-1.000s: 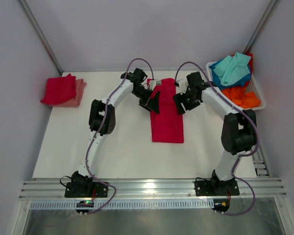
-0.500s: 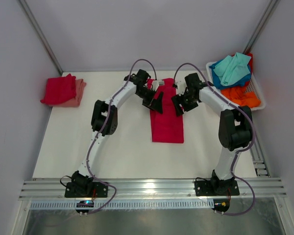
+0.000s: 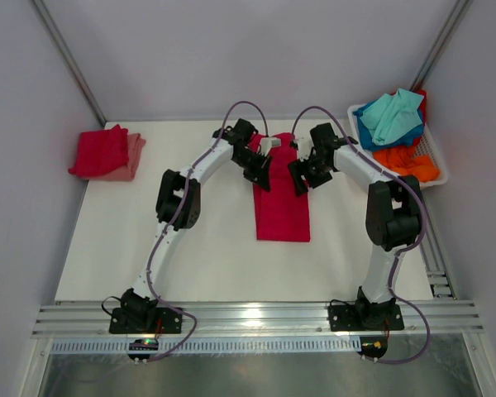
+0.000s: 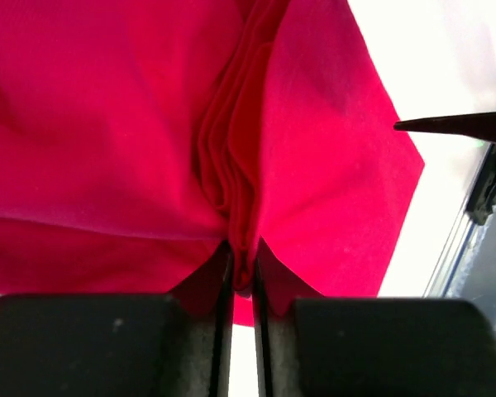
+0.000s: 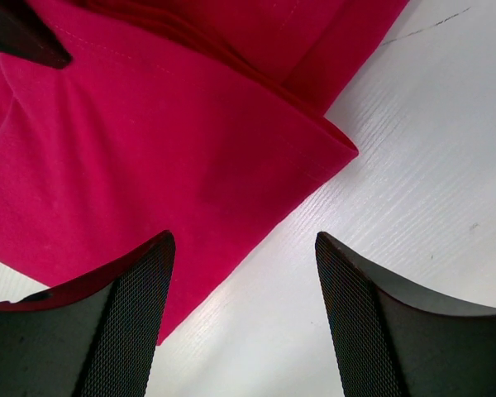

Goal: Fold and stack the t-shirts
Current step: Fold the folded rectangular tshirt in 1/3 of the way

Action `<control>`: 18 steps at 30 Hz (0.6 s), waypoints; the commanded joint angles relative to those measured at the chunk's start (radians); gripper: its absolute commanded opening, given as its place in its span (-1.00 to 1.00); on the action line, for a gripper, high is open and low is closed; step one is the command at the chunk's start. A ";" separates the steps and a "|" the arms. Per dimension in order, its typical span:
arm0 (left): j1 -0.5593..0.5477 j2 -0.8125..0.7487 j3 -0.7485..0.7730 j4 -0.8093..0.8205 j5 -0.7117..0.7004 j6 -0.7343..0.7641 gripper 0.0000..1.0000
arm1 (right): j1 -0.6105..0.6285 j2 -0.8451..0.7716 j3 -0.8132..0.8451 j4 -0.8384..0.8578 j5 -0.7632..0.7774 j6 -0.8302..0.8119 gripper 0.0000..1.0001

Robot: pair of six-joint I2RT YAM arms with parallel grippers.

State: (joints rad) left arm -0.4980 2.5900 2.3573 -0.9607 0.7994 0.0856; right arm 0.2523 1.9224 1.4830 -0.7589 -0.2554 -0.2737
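The red t-shirt (image 3: 281, 197) lies in the middle of the table (image 3: 190, 248) as a long narrow strip, so I judge it half folded, not yet on the folded stack (image 3: 106, 153) at the far left, with more shirts (image 3: 395, 116) heaped in the basket (image 3: 436, 165) at the far right. My left gripper (image 4: 241, 252) is clamped on a bunched ridge of its cloth; my right gripper (image 5: 244, 240) stands wide apart, holding nothing, over the shirt's folded corner.

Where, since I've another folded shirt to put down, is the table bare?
Bare: the near table between the red shirt and the arm bases; between the folded stack and the left arm. Crowded: far centre, where left gripper and right gripper meet the shirt, and the basket corner.
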 commanded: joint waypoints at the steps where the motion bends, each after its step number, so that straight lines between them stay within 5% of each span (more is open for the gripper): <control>1: -0.001 -0.028 -0.004 -0.077 -0.022 0.068 -1.00 | 0.004 0.004 0.054 0.013 -0.016 0.008 0.46; 10: 0.015 -0.096 -0.033 -0.185 -0.060 0.128 -1.00 | 0.004 0.018 0.059 0.021 -0.038 0.016 0.46; 12: 0.024 -0.108 -0.032 -0.191 -0.065 0.120 -0.61 | 0.004 0.018 0.057 0.023 -0.045 0.018 0.46; 14: 0.027 -0.119 -0.027 -0.197 -0.092 0.118 0.15 | 0.004 0.018 0.057 0.023 -0.048 0.018 0.46; 16: 0.027 -0.125 -0.027 -0.202 -0.124 0.124 0.50 | 0.004 0.020 0.059 0.024 -0.053 0.018 0.46; 18: 0.027 -0.137 -0.024 -0.208 -0.140 0.134 0.62 | 0.004 0.020 0.059 0.023 -0.056 0.014 0.46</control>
State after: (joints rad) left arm -0.4770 2.5469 2.3249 -1.1370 0.7017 0.1959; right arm 0.2523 1.9404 1.5074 -0.7559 -0.2874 -0.2657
